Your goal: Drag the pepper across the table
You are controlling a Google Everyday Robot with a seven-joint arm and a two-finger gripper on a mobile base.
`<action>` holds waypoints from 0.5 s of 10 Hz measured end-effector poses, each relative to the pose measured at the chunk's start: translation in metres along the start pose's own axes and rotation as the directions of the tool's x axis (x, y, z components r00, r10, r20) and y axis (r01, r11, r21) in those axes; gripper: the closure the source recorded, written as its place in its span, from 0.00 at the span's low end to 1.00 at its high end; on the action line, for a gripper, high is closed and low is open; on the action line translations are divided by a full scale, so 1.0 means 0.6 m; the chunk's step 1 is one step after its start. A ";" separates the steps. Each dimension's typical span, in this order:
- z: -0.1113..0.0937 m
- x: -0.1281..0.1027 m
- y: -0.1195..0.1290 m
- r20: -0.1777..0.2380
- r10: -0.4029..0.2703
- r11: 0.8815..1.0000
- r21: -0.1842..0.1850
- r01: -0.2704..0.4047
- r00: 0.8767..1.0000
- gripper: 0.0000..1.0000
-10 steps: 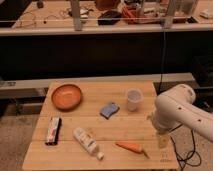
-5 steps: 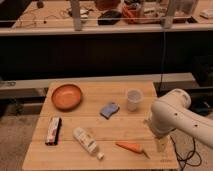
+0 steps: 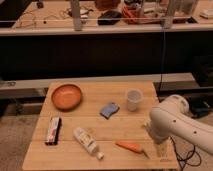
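The table (image 3: 120,127) of pale wooden planks fills the near half of the scene, with a dark wall and a cluttered bench (image 3: 100,25) behind it on the far side. My white arm (image 3: 175,122) comes in from the right and bends over the table's near right corner.

On the far left of the tabletop sits a round orange bowl (image 3: 66,96), upright. A white bottle (image 3: 86,141) lies on its side near the near edge, left of the middle, its cap pointing near and right. A dark snack packet (image 3: 53,130) lies flat at the left side, just beyond the bottle and apart from it. A pale cup (image 3: 133,99) stands upright on the far right part of the table, and a blue sponge (image 3: 109,109) lies just left and a little nearer than the cup, not touching it.

The pepper (image 3: 130,146) lies flat close to the near edge, right of the middle, its orange tip to the left and its thin dark stem to the right.

My gripper (image 3: 161,148) hangs under the arm at the near right corner, just right of the pepper's stem end and not touching it. Its fingers stand spread wide and hold nothing.
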 end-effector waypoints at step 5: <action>0.015 -0.030 0.013 0.009 -0.104 0.994 0.019 0.104 0.995 0.20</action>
